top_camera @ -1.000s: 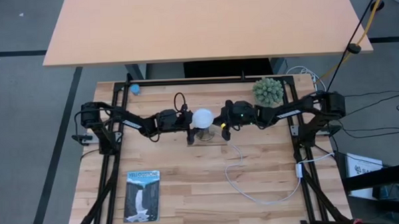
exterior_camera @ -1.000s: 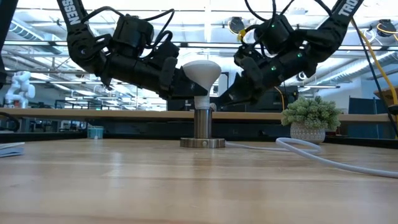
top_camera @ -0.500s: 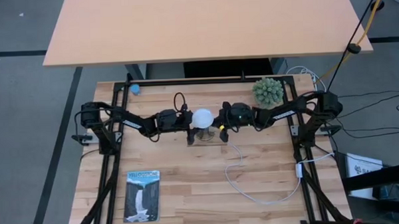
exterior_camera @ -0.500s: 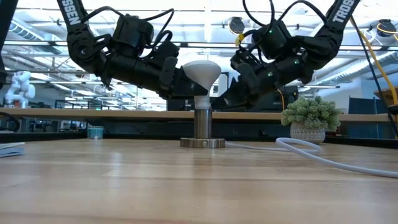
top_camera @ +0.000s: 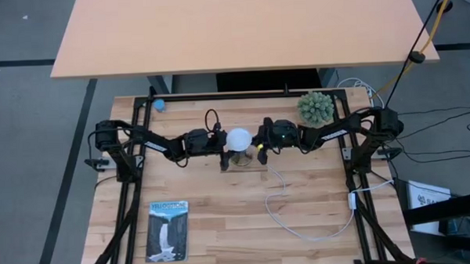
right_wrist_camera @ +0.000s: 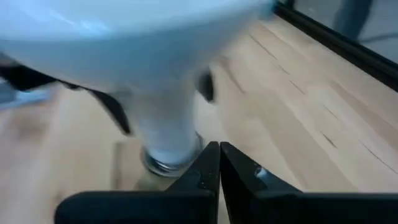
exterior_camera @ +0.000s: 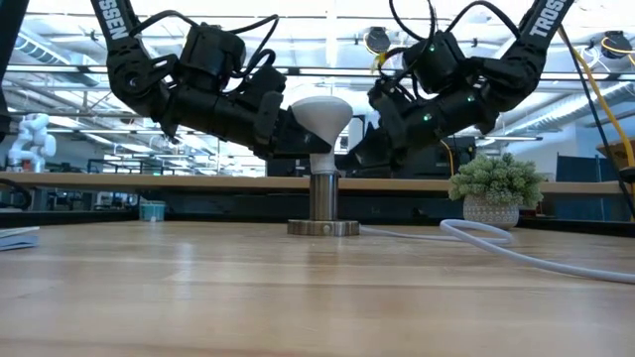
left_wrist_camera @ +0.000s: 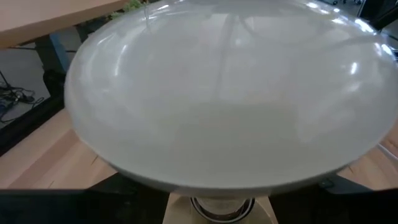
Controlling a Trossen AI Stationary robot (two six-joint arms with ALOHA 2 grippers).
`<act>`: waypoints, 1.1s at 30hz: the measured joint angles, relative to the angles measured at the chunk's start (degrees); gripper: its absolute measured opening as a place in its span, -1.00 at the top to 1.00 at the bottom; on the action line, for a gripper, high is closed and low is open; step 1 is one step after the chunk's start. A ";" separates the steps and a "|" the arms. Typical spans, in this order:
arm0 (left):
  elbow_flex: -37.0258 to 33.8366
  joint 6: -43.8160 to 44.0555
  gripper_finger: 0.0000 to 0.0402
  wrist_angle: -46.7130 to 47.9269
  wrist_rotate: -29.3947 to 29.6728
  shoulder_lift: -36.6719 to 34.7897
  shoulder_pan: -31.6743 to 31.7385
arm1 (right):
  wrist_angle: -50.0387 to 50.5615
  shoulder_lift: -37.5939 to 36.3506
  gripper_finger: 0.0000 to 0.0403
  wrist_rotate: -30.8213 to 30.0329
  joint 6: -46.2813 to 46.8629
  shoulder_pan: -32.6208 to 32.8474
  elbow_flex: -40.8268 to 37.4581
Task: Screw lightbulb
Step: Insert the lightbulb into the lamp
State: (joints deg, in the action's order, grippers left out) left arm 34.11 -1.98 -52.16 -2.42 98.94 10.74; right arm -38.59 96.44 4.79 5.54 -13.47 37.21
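The pale slatted-wood counter (top_camera: 223,226) carries a grey metal socket post (exterior_camera: 323,203) upright, seating the round white frosted lightbulb (exterior_camera: 319,117) for threading. The left gripper (top_camera: 218,142) has its jaws part open around the bulb's neck; the right gripper (top_camera: 260,144) moves beside it, jaws together, empty.

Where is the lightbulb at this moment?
In the high view the lightbulb is at the table's middle, upright on the grey socket, between the left claw and the right claw.
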 joint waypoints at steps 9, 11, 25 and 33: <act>0.00 -0.02 -0.14 0.02 0.07 0.00 0.00 | 3.43 -0.02 1.00 8.63 -0.55 -0.09 0.00; 0.00 0.00 -0.14 0.02 0.07 0.00 0.00 | 2.91 -0.02 1.00 2.48 0.24 -0.09 0.00; 0.00 -0.08 -0.14 -0.51 -0.41 0.00 -0.15 | 1.43 -0.04 1.00 8.86 -0.24 -0.33 0.00; 0.00 -0.13 -0.14 -1.03 -0.73 0.02 -0.42 | -1.29 -0.11 1.00 11.11 -0.58 -0.33 0.02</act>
State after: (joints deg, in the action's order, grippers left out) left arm 34.11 -2.11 -53.19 -3.14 98.96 10.33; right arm -39.88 96.33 15.90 4.96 -13.81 37.23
